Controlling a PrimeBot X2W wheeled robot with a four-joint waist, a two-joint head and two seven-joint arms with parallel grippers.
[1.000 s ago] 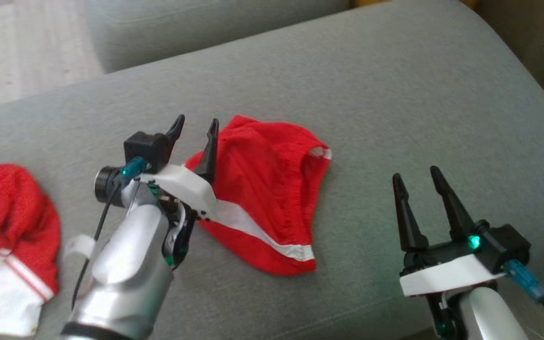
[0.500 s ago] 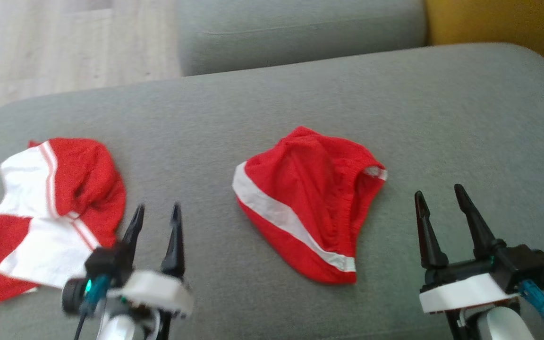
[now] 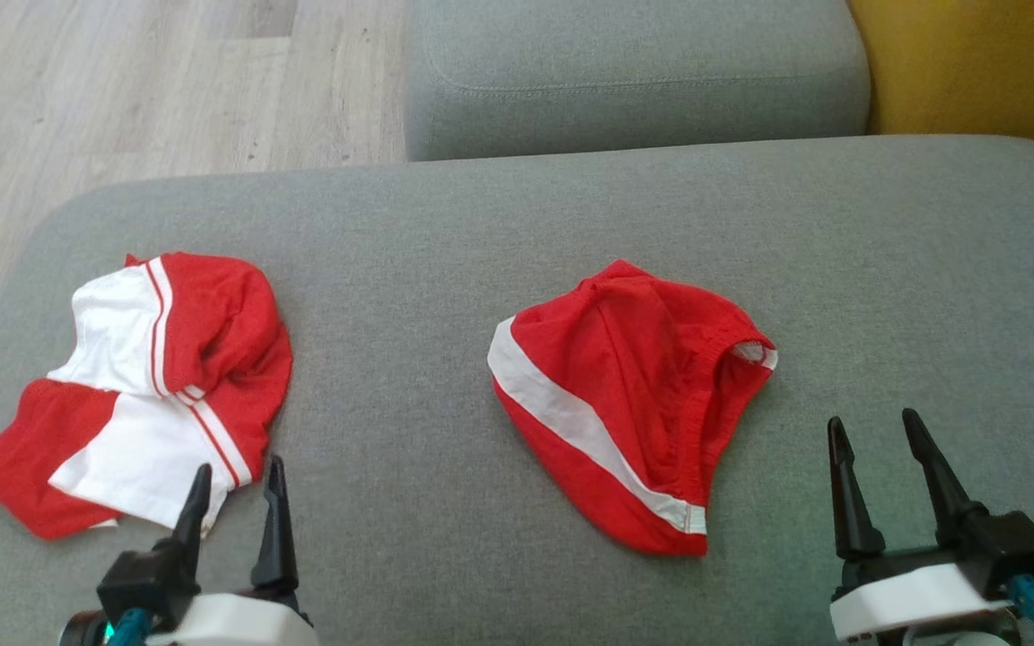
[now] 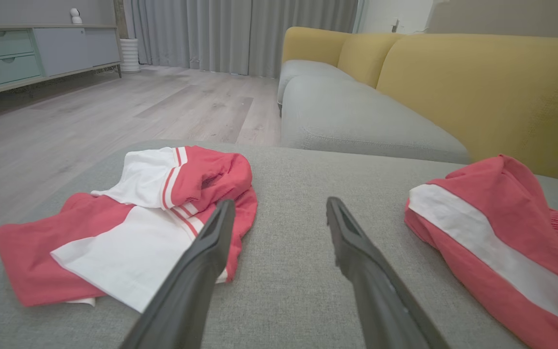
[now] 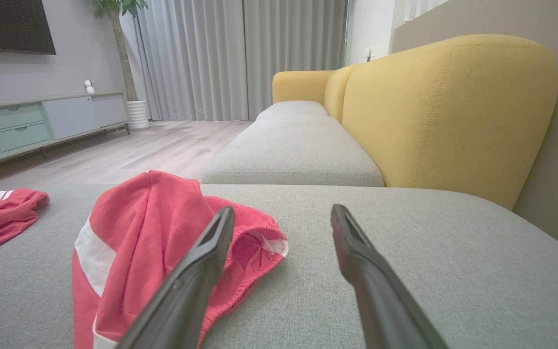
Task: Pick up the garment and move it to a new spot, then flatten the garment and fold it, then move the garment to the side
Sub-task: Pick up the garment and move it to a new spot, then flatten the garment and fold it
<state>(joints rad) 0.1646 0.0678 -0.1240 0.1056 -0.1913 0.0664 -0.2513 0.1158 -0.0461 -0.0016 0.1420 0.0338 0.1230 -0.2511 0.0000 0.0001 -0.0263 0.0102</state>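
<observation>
A red garment with a white stripe (image 3: 634,404) lies bunched in the middle of the grey sofa cushion (image 3: 481,224), and nothing holds it. It also appears in the left wrist view as the striped garment (image 4: 492,232) and in the right wrist view as the striped garment (image 5: 153,218). My left gripper (image 3: 240,467) is open at the lower left, well left of it, its fingers empty (image 4: 280,201). My right gripper (image 3: 871,418) is open just right of the garment, also empty (image 5: 283,208).
A second red-and-white garment (image 3: 149,386) lies crumpled at the cushion's left end, just beyond my left fingertips (image 4: 138,228). Another grey cushion (image 3: 634,81) lies behind, a yellow backrest (image 3: 975,72) at far right, wooden floor (image 3: 122,90) past the left edge.
The head camera has shifted. My left gripper has drawn back from the striped garment's left edge to the lower left, near the second garment. The right gripper holds its place.
</observation>
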